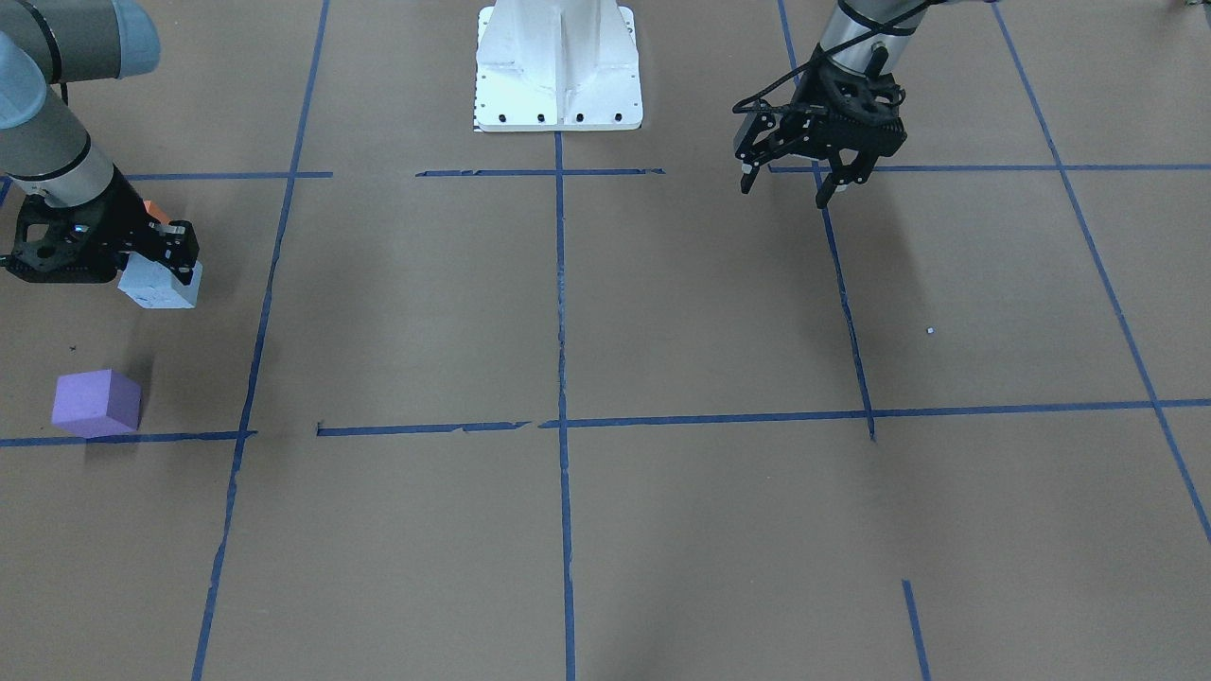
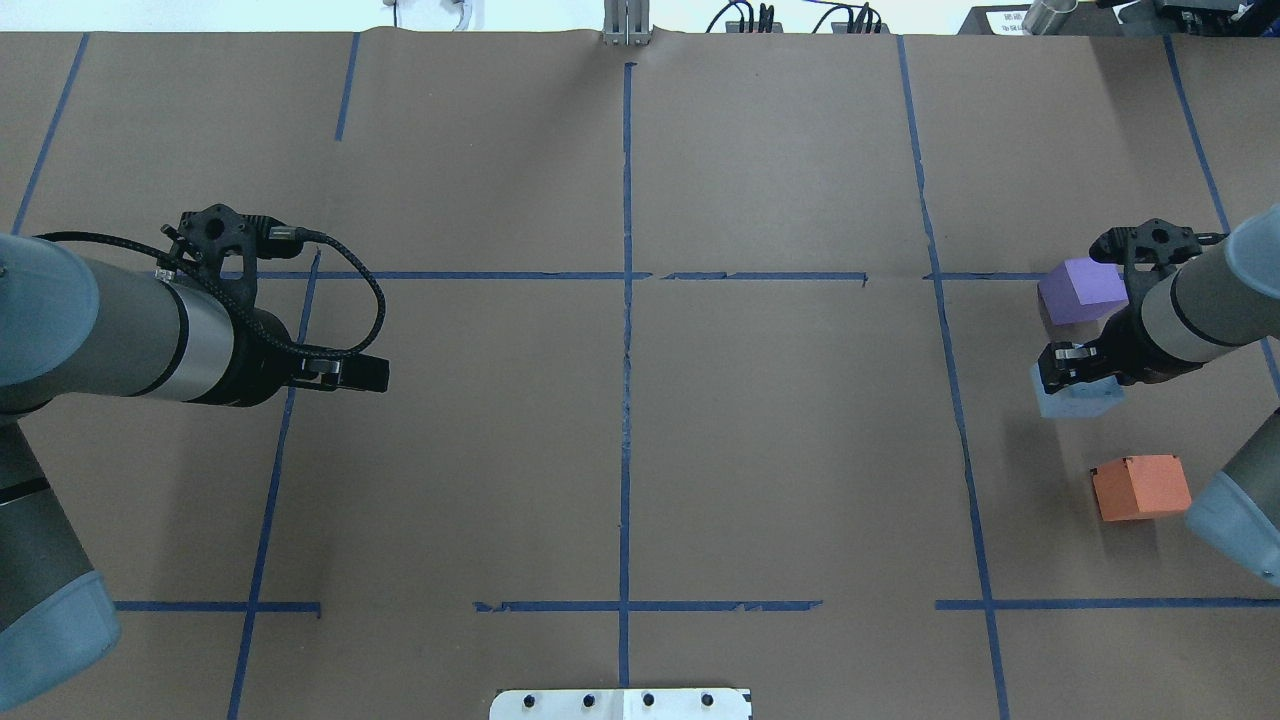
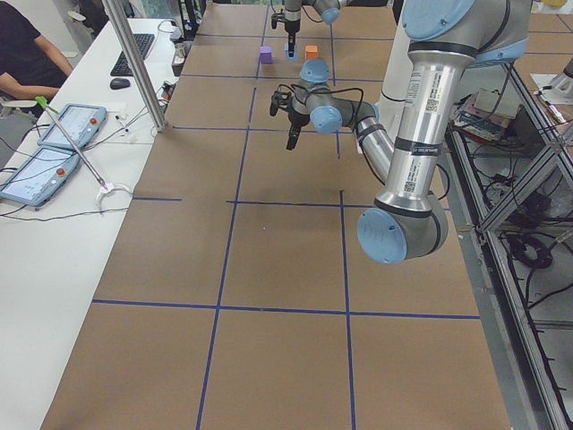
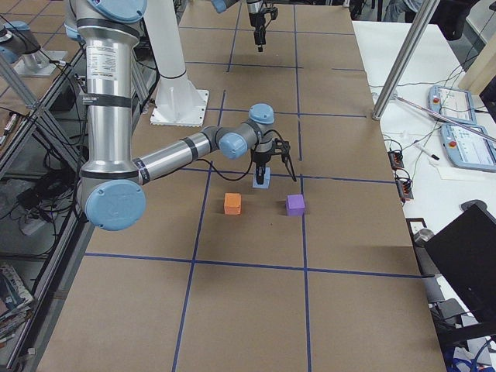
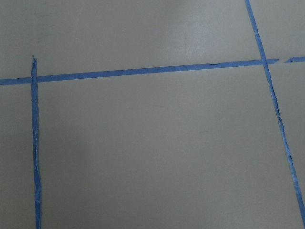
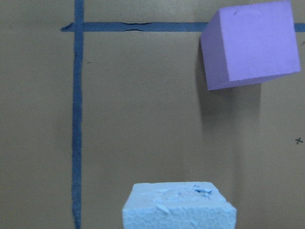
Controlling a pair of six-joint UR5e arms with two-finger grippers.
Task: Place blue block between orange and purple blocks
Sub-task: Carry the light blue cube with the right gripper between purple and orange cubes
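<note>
My right gripper [image 2: 1082, 368] is shut on the pale blue block [image 2: 1078, 398] and holds it low over the brown table. The purple block [image 2: 1082, 290] lies just beyond it, and the orange block [image 2: 1140, 487] lies nearer the robot's base. In the front-facing view the blue block [image 1: 159, 287] hangs at my right gripper [image 1: 168, 265]. There the purple block [image 1: 96, 402] sits below it, and the orange block [image 1: 156, 210] is mostly hidden behind the gripper. The right wrist view shows the blue block [image 6: 178, 207] and the purple block [image 6: 250, 43]. My left gripper [image 1: 783, 194] is open, empty and far off.
Blue tape lines [image 2: 626, 330] divide the brown paper table into squares. The robot's white base [image 1: 558, 66] stands at the middle of the near edge. Tablets and cables [image 3: 63, 134] lie on a side table beyond the far edge.
</note>
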